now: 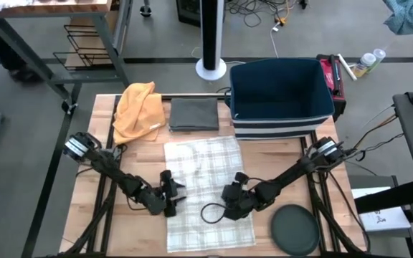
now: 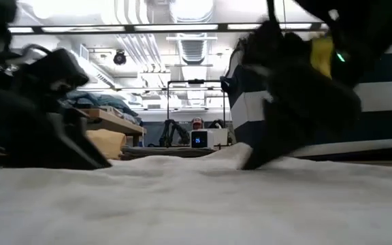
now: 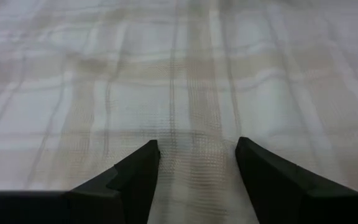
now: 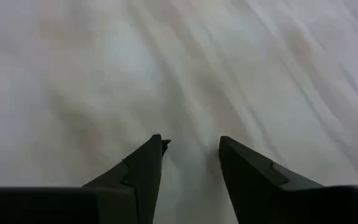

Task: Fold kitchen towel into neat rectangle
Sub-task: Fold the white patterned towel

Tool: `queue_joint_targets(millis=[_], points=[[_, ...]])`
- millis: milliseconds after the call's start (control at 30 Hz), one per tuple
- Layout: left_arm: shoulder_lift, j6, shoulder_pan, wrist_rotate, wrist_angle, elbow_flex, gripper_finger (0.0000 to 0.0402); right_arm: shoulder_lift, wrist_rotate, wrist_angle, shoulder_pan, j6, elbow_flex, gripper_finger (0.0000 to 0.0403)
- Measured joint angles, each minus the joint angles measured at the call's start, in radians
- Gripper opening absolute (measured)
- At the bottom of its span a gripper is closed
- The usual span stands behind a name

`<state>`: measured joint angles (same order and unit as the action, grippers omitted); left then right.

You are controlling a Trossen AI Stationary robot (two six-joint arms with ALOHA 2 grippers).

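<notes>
The white plaid kitchen towel (image 1: 208,190) lies spread flat down the middle of the table, one short edge near the front edge. My left gripper (image 1: 172,195) stands open low over the towel's left half, and the weave fills its wrist view (image 3: 196,146). My right gripper (image 1: 229,201) stands open low over the right half (image 4: 190,142). Both slant down toward the cloth. In the low view the towel (image 2: 196,197) fills the foreground, and both dark grippers reach down to its surface. My left gripper's open fingertips (image 3: 149,149) sit right at the towel's surface, slanting down from the table's left. I cannot tell whether they touch it. My right gripper's open fingertips (image 4: 156,142) are equally close to the cloth, slanting down from the right. Touch cannot be told there either.
An orange cloth (image 1: 136,111) and a folded dark grey cloth (image 1: 193,115) lie at the back. A navy basket (image 1: 282,97) stands at the back right. A dark round disc (image 1: 295,229) lies at the front right. A black cable loop (image 1: 210,213) on my right gripper hangs over the towel.
</notes>
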<state>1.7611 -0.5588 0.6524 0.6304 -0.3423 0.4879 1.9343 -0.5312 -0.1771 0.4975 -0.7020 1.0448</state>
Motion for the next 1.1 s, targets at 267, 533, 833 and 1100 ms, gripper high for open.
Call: queue_joint_targets(millis=[267, 533, 833, 1100], points=[[-0.152, 0.013, 0.03, -0.015, 0.246, -0.019, 0.0217, -0.14, -0.086, -0.113, 0.039, -0.056, -0.022, 0.0149], [-0.191, 0.049, 0.026, 0.025, 0.267, -0.022, 0.0219, -0.141, -0.15, 0.082, 0.034, -0.058, -0.108, 0.0137], [-0.191, -0.103, 0.079, -0.051, 0.311, -0.024, 0.0215, -0.062, -0.067, 0.024, 0.07, -0.32, -0.126, 0.0123], [-0.3, -0.05, 0.111, -0.059, 0.367, 0.009, 0.0217, -0.083, -0.129, -0.011, 0.104, -0.188, 0.005, 0.0124]])
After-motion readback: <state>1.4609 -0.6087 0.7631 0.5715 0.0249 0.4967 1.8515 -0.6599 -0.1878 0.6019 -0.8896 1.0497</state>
